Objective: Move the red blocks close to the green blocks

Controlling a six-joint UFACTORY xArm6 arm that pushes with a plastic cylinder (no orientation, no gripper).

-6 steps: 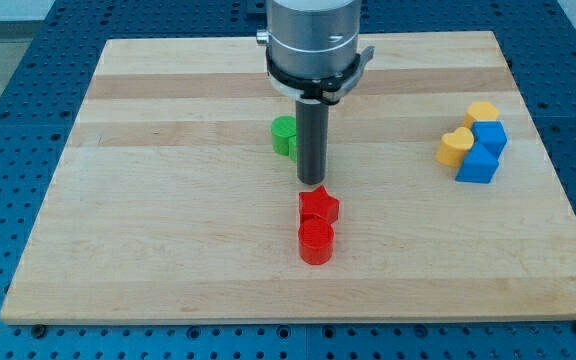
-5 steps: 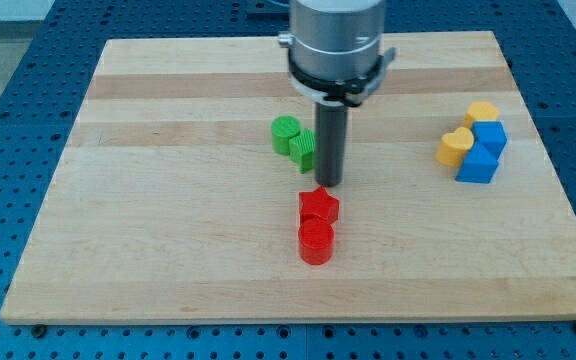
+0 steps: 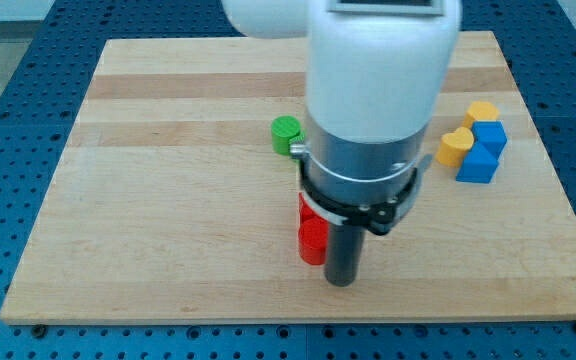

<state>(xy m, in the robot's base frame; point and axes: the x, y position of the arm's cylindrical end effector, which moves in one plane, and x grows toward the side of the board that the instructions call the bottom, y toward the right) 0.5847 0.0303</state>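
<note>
My tip [image 3: 341, 281] sits on the board [image 3: 148, 200] just right of the red blocks [image 3: 312, 236], touching or not: can't tell. Green block [image 3: 286, 133] above them, apart.

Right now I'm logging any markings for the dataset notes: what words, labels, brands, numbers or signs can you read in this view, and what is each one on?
None: no readable text shows anywhere.
Arm housing: plain white, no label visible.
Green block, red blocks, yellow blocks and blue blocks: unmarked.
Wooden board: bare grain only.
My tip, right of the red blocks: plain dark.
</note>
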